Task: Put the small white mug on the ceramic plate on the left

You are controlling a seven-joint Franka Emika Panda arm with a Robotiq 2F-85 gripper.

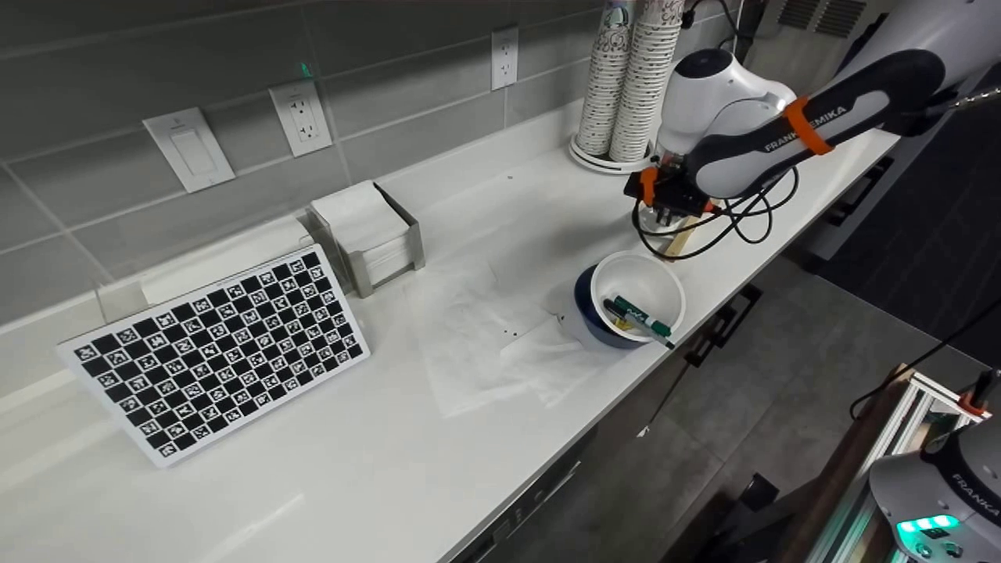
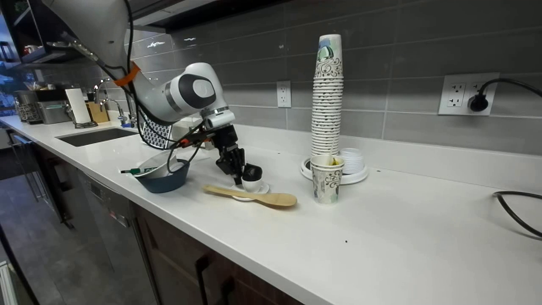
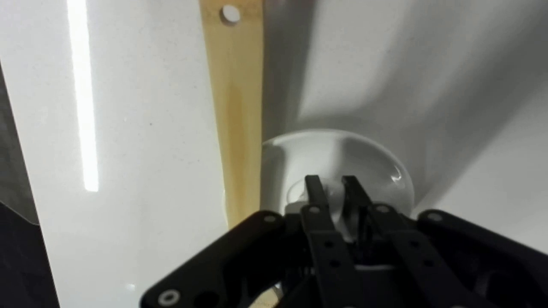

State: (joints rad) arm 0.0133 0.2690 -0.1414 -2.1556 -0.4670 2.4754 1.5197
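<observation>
Nearest the wrist camera, the pincer (image 3: 332, 184) is found with its 2 jaws only narrowly apart; a white part (image 3: 335, 194) is visible between them, but whether it is pinched or merely straddled cannot be told. The small white mug (image 2: 253, 186), to which that part may belong, is shown in an exterior view, apparently upright, just beside the pincer's tips and on or barely above the ceramic plate (image 3: 385, 171); seating could not be verified.

The step in hand is judged to be seating and release. The mug should be kept level and lowered only until its base is borne by the plate. The jaws should then be parted slightly and evenly and be drawn straight up, so that the mug is neither tipped nor dragged.

Across the plate's edge 1 wooden spoon (image 3: 237, 115) is laid and should not be nudged. Near the spoon's head, but apart, 1 paper cup (image 2: 327, 184) is stood on the counter (image 2: 402, 237). Near the spoon's handle end, a white bowl (image 1: 637, 275) holding markers (image 1: 641, 314) is seated at a tilt in a blue bowl (image 2: 167, 182); clearance from both should be kept.
</observation>
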